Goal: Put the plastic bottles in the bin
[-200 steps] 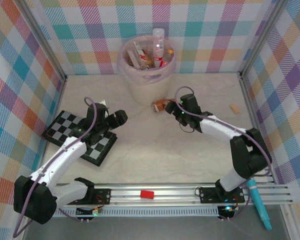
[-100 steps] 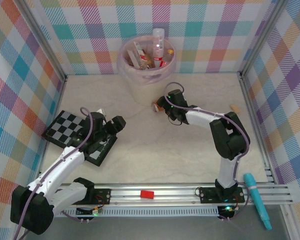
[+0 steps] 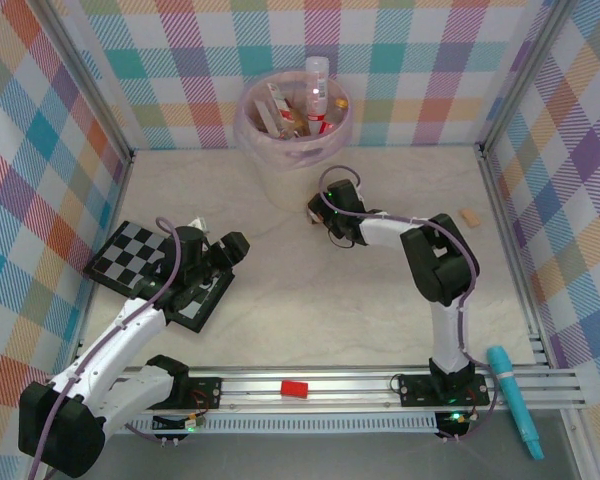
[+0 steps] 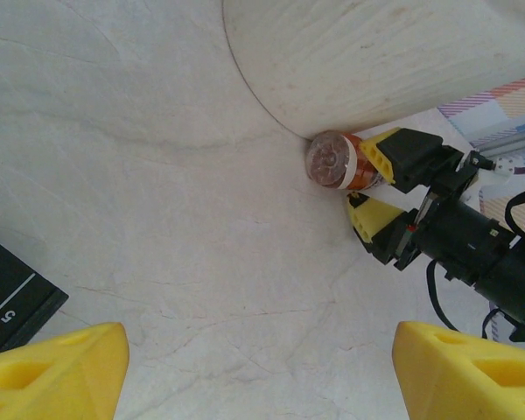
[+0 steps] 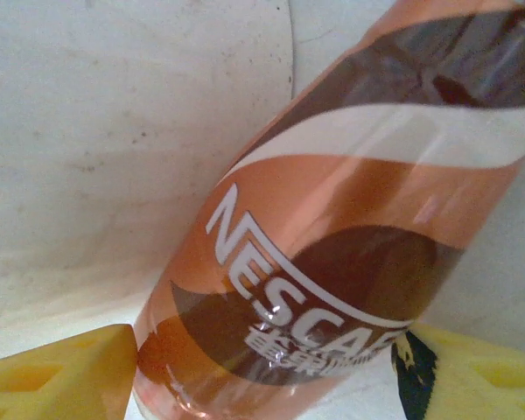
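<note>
right hand point(image 4: 374, 185) advanced, straddling orange bottle point(image 4: 332, 162)

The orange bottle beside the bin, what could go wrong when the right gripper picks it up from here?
1. The orange bottle is round and lies on its side. The right gripper straddles it without a clear clamp, so it may roll or squirt out.
2. It sits right at the bin, so the finger nearest the wall could shove it.
3. The bin looks crowded, with one tall bottle poking above the rim, so a dropped bottle might bounce out.
</note>
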Robot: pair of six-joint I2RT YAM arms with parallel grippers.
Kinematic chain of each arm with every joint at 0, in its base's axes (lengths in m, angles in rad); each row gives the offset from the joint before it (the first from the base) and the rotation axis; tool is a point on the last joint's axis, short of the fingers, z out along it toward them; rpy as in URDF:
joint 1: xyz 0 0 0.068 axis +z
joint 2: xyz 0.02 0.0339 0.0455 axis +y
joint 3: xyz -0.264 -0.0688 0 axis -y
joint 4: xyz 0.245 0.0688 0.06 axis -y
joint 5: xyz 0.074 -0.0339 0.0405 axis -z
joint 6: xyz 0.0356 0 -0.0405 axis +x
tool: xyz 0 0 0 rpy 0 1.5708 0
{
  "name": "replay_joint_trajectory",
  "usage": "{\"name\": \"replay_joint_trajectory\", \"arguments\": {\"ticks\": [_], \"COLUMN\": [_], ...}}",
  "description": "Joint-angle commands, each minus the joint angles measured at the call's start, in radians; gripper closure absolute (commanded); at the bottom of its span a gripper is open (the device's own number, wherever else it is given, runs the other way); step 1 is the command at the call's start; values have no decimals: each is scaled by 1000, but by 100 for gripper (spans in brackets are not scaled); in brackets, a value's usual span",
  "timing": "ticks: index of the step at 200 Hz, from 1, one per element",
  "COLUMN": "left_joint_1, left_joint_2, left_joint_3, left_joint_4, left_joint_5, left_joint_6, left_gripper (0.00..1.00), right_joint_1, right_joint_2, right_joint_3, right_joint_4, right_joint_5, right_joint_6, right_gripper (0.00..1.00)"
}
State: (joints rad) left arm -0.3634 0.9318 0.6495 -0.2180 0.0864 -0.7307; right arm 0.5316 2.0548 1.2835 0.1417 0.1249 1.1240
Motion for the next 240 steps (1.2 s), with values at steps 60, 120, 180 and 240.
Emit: {"name": "replay_joint_trajectory", "arguments": {"ticks": [60,120,180,240], "left_joint_1": [6,6,6,6], "left_joint_2": [20,36,47,62], "left_joint_3": [11,28,34,38], "left_joint_4": [2,-7,-7,-4], "left_joint_5": [29,26,26,29], "left_joint_6": [-6,0,7,16], "left_gripper": [22,22,22,21], "right_joint_1": [8,8,5,1], "right_joint_2": [30,-51,-172,-332], "right_joint_3": [-7,-43,-106,-173], "right_joint_4": [38,5,-12,-89], "right_joint_5": [73,114,126,112], "right_joint_6": [-17,-118,-245,-351], "right_gripper": [42,55,58,58]}}
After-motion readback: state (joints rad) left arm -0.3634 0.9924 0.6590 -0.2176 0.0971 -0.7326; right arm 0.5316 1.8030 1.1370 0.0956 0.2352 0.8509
